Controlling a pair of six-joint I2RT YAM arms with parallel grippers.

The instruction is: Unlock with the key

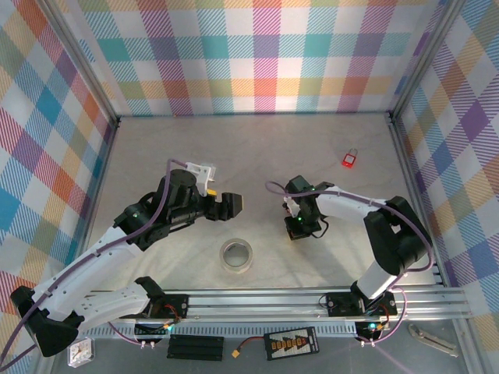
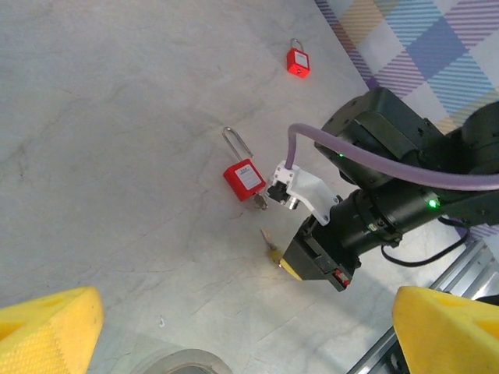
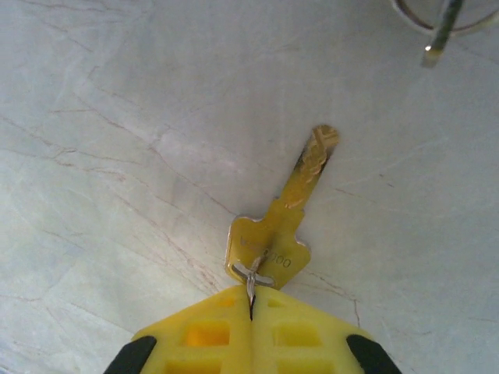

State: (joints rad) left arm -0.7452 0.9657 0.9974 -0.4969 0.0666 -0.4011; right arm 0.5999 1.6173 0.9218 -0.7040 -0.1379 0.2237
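Marbled tabletop [image 3: 117,117], brass key [image 3: 290,214], stamp [image 3: 279,261] blurred, red padlock [image 2: 234,174], white label [image 2: 250,179] unreadable

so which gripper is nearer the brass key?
Right. The right gripper is shut at the head of the brass key; the left gripper hangs open, well off to the side.

Key [image 3: 284,222]: bow's lower edge hidden under the pressed-together fingertips [image 3: 203,335] of the right gripper [image 3: 251,300]; stamped characters too blurred to read.
Metal piece [image 3: 440,31]: cut off by the top edge, out of focus.
Tape roll [image 2: 183,362]: lower part cut off by the bottom edge.
Left gripper [image 2: 249,331] fingers [image 2: 47,327]: cropped at the bottom corners.
Far padlock [image 1: 350,160]: label too small to read.
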